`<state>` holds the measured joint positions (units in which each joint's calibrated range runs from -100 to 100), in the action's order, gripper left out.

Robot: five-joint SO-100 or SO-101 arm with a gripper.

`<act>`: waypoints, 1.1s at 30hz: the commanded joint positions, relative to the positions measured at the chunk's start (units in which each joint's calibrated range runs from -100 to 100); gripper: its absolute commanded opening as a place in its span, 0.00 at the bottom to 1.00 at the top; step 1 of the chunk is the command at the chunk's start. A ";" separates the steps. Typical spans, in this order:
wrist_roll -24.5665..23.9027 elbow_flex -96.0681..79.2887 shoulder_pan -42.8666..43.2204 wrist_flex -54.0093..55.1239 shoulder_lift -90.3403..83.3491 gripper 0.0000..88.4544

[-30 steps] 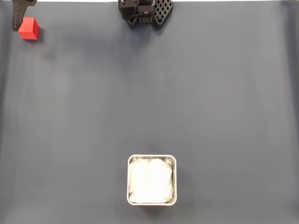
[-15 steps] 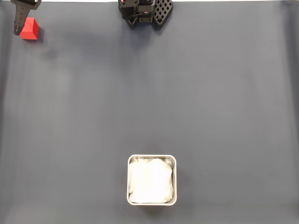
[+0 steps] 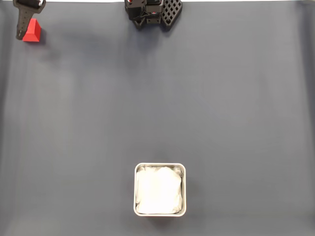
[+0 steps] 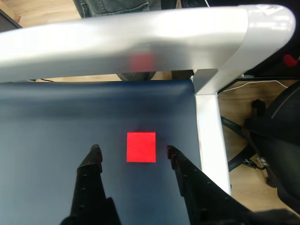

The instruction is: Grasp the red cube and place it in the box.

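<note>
**Now: jaws spread over the red cube at the worktop's far-left corner, nothing gripped**

Right now the red cube (image 4: 141, 146) sits on the dark blue-grey worktop (image 3: 157, 108) in its top-left corner as the fixed view shows it, close to both the top and left edges. In the wrist view the cube lies between the two black fingertips, one tip (image 4: 95, 151) to its left and one (image 4: 170, 152) to its right, with a visible strip of worktop on each side. So the gripper (image 4: 133, 151) is wide open and holds nothing; neither tip touches the cube.

Why this pose, as a judgement: the jaws straddle the cube squarely, faces parallel to the fingers, which reads as lining up for a pinch on opposite flat sides. The cube looks slightly ahead of the tips, so a short reach forward or down is probably needed before closing.

In the fixed view the gripper (image 3: 22, 34) shows as a dark finger just left of the cube (image 3: 33, 31), partly covering it.

The box (image 3: 160, 165), a silvery square tray with white lining, sits near the bottom edge of the worktop, about midway across, well apart from the cube. It has nothing red in it, so the placing step is not yet done.

Risk, as a judgement: the cube is close to the worktop's silver edge rail (image 4: 208, 136), so a skewed close could nudge it toward that edge. The arm's base (image 3: 152, 12) is at the middle of the top edge.
</note>
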<state>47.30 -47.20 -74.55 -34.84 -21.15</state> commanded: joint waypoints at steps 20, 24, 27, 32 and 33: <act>-0.05 -1.98 -0.52 6.40 3.90 0.38; -0.10 -2.71 -0.59 7.14 4.34 0.38; -0.10 -3.26 -0.59 7.80 4.51 0.38; 0.05 -4.54 -0.59 9.35 4.94 0.38; 0.05 -4.72 -0.59 9.52 5.03 0.38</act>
<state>47.35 -51.90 -74.55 -26.81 -15.76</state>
